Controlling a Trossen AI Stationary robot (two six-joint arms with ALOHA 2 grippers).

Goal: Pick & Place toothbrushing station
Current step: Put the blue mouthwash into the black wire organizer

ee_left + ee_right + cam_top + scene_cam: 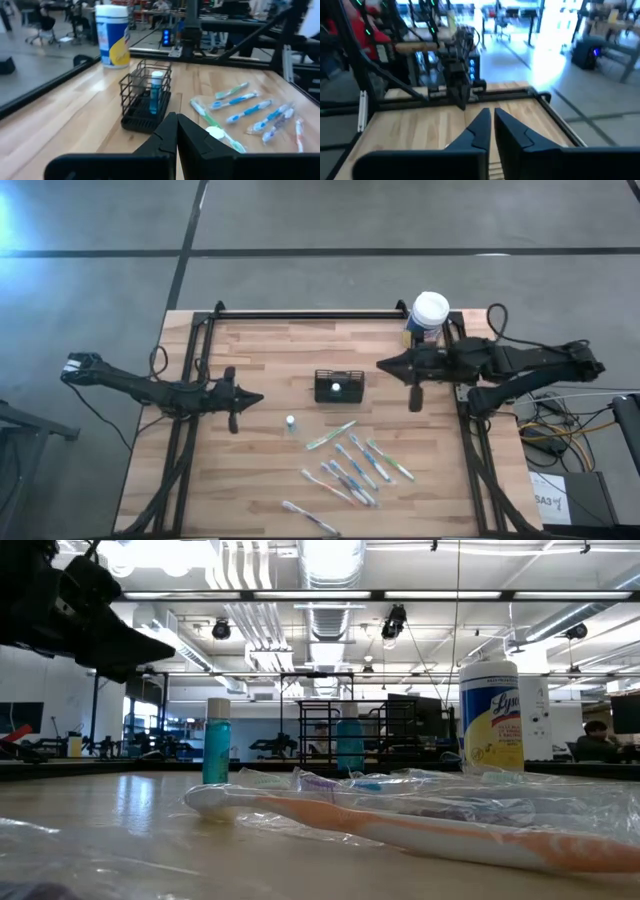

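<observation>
Black wire mesh makes up the toothbrushing station, a small rectangular caddy with compartments standing upright near the middle of the pale butcher-block wooden table. From my left wrist camera I can see a slim teal tube with a white cap standing inside one compartment; I cannot tell whether the other compartments hold anything.

My left gripper sits well apart from the caddy on its left side, its two dark fingers pressed together with nothing between them. My right gripper is on the caddy's other side, well clear of it and high above the table, and it too is clenched on nothing; in the right wrist view its fingers meet over bare wood.

A scatter of toothbrushes in clear crinkled plastic wrappers lies on the near half of the table, with blue, green and orange handles. From the low camera the closest one, a white and orange toothbrush, fills the foreground and blurs out; the wrappers behind it are hard to separate from one another. The caddy is mostly in view there, showing as thin dark bars around the teal tube.

A small teal bottle with a white cap stands alone to the front left of the caddy. A round canister with a white lid and yellow label stands at the far right corner, partly covered by my right arm in the overhead view
</observation>
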